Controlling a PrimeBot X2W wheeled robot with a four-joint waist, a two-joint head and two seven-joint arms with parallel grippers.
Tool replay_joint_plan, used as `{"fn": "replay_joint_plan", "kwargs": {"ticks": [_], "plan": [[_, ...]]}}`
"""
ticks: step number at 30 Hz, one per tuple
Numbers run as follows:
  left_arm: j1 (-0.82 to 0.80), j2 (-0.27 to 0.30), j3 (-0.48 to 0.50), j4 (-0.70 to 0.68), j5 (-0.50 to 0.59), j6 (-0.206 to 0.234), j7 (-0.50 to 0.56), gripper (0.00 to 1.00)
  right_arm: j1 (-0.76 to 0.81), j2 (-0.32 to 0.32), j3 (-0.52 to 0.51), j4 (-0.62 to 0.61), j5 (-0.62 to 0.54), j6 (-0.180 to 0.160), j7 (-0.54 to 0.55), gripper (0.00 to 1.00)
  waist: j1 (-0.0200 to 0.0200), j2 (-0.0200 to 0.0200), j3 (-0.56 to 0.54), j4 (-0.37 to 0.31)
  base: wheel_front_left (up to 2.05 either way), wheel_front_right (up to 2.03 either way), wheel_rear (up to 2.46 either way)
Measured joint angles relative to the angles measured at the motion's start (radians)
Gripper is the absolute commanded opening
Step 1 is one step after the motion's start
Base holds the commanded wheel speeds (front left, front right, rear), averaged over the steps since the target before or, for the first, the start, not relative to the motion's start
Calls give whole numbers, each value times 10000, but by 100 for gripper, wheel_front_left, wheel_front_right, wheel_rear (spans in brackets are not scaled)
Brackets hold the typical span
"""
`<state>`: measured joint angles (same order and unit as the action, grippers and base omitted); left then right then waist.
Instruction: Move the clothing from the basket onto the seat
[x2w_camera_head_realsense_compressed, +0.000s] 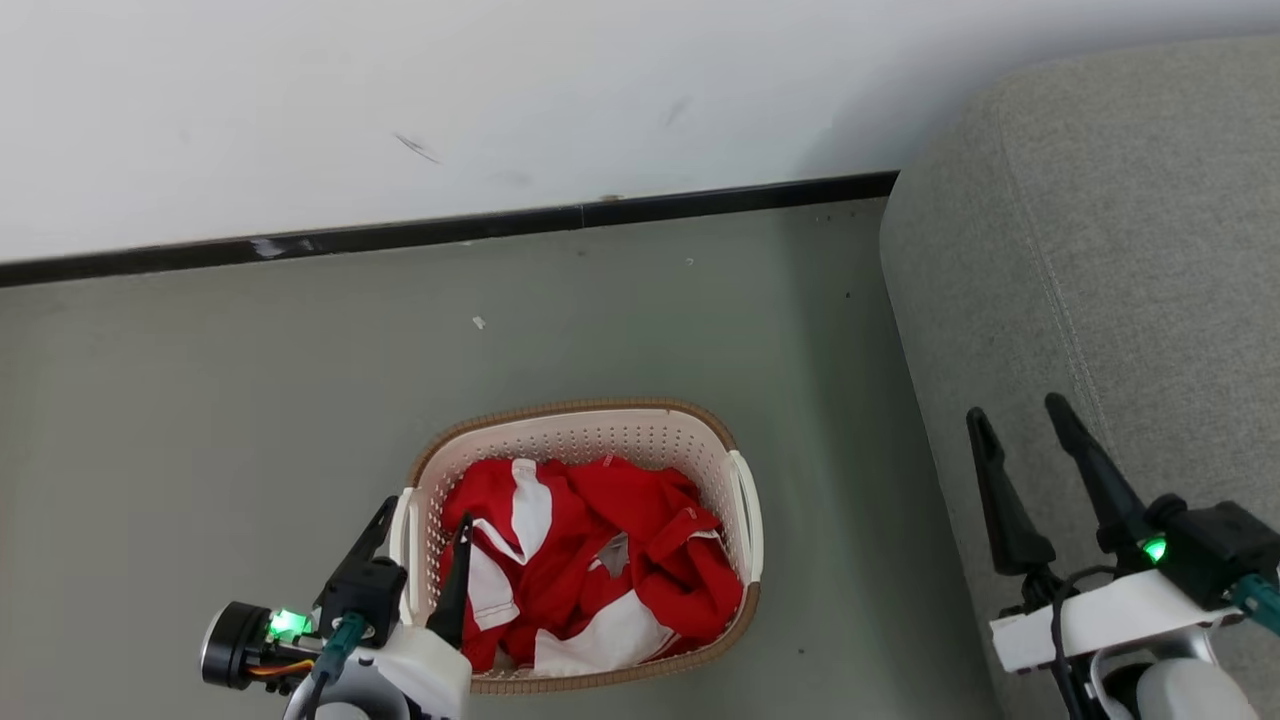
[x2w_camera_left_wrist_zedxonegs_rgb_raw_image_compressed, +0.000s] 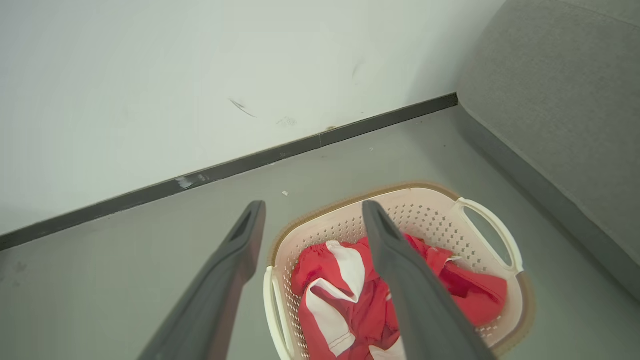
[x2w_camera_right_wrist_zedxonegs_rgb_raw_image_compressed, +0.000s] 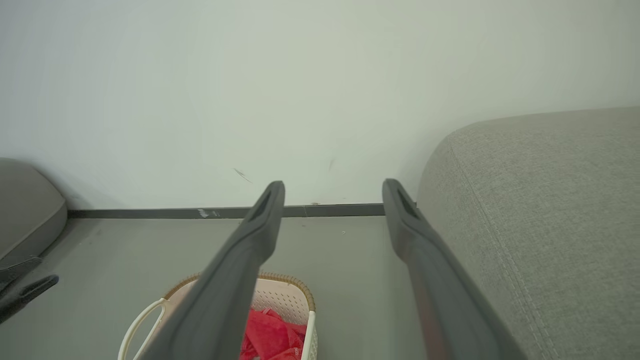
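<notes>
- The clothing (x2w_camera_head_realsense_compressed: 590, 560), crumpled red fabric with white panels, is heaped inside the basket (x2w_camera_head_realsense_compressed: 590, 425), below its rim.
- The basket, cream perforated plastic with a brown rim and loop handles, is set on the smooth grey floor (x2w_camera_head_realsense_compressed: 250, 400), well short of the black skirting (x2w_camera_head_realsense_compressed: 450, 230).
- A strip of floor is left between the basket and the rounded, seamed grey sofa (x2w_camera_head_realsense_compressed: 1100, 250) on the right.
- The left gripper (x2w_camera_head_realsense_compressed: 427, 512) is held spread and empty, its fingers seen either side of the basket's left wall.
- The right gripper (x2w_camera_head_realsense_compressed: 1015, 407) is spread and empty over the sofa's edge.

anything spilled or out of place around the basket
Nothing serious: the red clothing sits crumpled inside the basket, none spilled. Only a dark scuff marks the wall and a white speck lies on the floor.
</notes>
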<state>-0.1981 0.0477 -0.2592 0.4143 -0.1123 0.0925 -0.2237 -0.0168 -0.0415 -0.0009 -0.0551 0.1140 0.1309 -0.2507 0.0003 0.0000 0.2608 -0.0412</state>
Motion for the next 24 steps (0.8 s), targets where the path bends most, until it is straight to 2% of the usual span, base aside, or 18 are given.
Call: {"fn": "replay_joint_plan", "kwargs": {"ticks": [11,24], "plan": [[-1244,182,0,1068,242,0,38,100,-1092,0,-205,-447,6,-2,-2,100,-1,0,1243,-390,0,0,0],[-2450,190,-514,2253,859,-176,36,100,-2447,-8,-54,-692,219,0,-4,100,-1,0,2733,-878,0,0,0]]}}
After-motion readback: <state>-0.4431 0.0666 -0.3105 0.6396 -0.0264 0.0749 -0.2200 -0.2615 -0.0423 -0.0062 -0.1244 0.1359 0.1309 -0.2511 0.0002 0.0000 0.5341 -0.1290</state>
